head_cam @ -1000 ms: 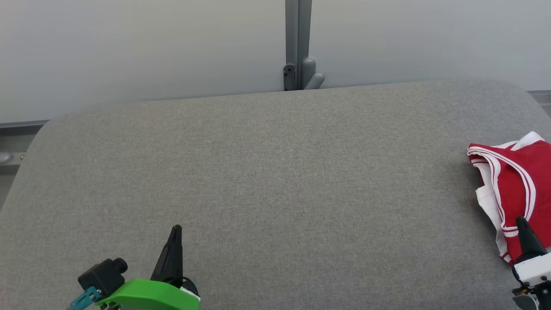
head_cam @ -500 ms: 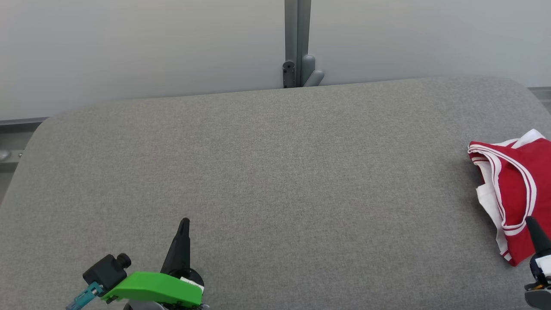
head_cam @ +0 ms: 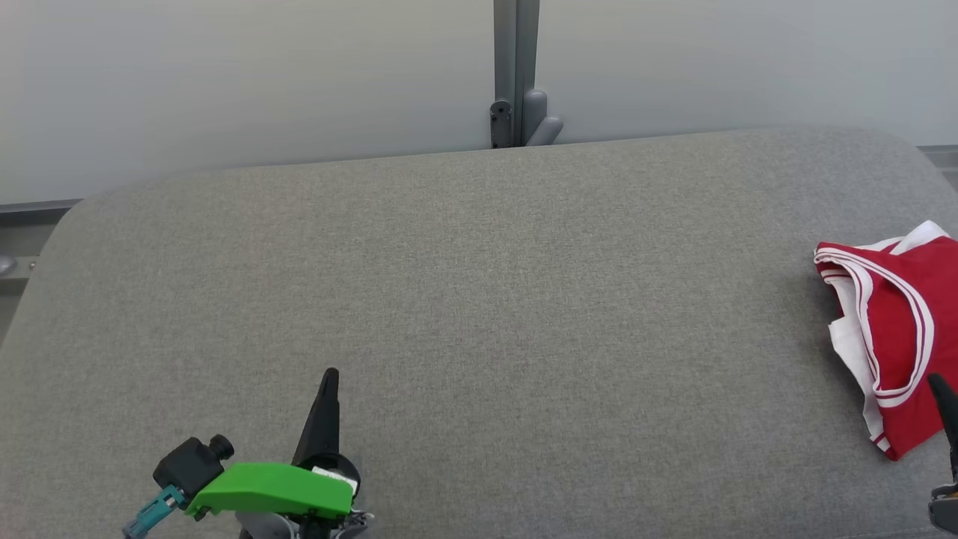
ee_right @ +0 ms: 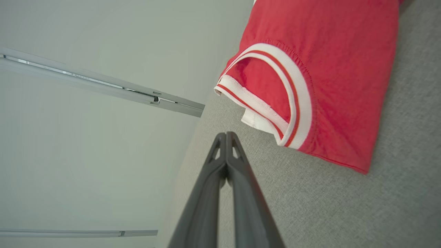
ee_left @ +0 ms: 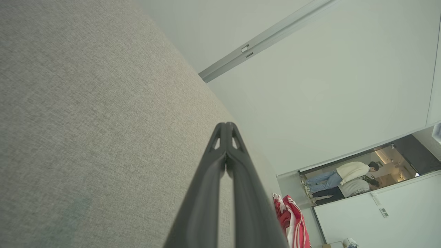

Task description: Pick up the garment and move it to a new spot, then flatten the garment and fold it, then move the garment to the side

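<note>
The red garment [head_cam: 902, 329] with white stripes lies folded over itself on the right end of the grey cloth bench [head_cam: 479, 284], and the edge of the head view cuts part of it. The left tool [head_cam: 330, 376] is above the near left part of the bench, its two dark fingers pressed together, holding nothing. The right tool [ee_right: 226, 135] is at the near right corner of the bench, also closed and empty, its tip just beside the garment's striped hem with a small gap between them

Grey fabric surface [head_cam: 479, 299] before pale wall panels [head_cam: 224, 82], grey post [head_cam: 516, 67].
</note>
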